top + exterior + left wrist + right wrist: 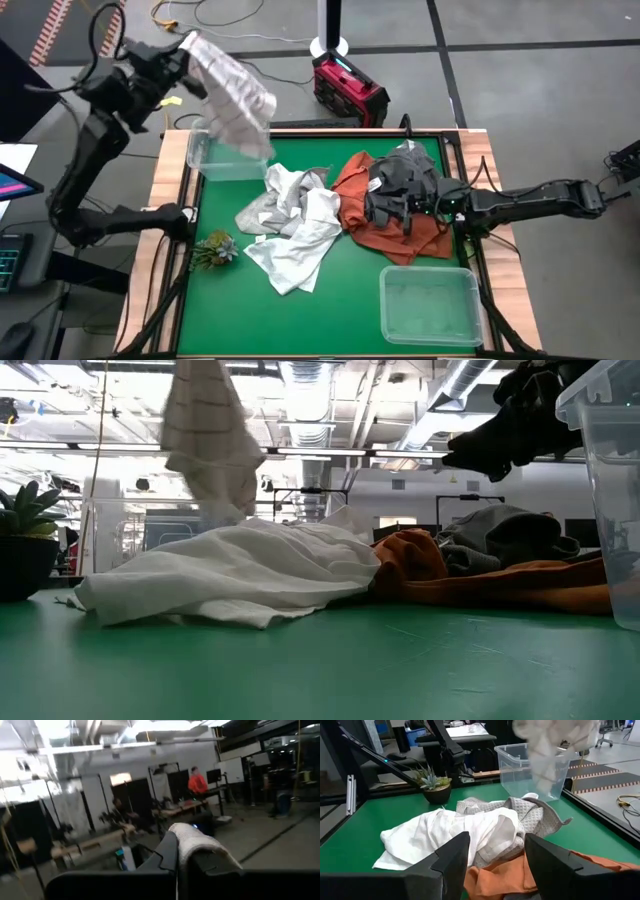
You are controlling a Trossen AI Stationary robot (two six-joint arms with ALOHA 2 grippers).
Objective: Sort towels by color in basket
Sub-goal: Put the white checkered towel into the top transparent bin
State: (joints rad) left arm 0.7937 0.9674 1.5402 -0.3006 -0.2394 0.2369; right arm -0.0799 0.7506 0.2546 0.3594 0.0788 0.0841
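My left gripper [185,62] is raised beyond the table's far left corner, shut on a white checked towel [232,95]. The towel hangs over a clear bin [212,158] at the far left. On the green mat lies a pile: a white towel [298,245], a light grey towel [280,195], a rust orange towel [390,228] and a dark grey towel [402,172]. My right gripper [495,855] hovers open over the orange and dark grey towels and touches neither. My left gripper pinches one end of the checked towel [192,837] between its two fingers; the cloth bulges over the fingertips [167,852]. The fingers point about level. The towel is lifted clear of the table and hangs slack below the gripper, its lower end [252,140] over the bin.
A second clear bin [430,305] stands at the near right of the mat. A small potted plant [213,250] sits at the near left. A wooden rim [165,180] frames the mat. A red device [348,88] lies on the floor beyond the far edge.
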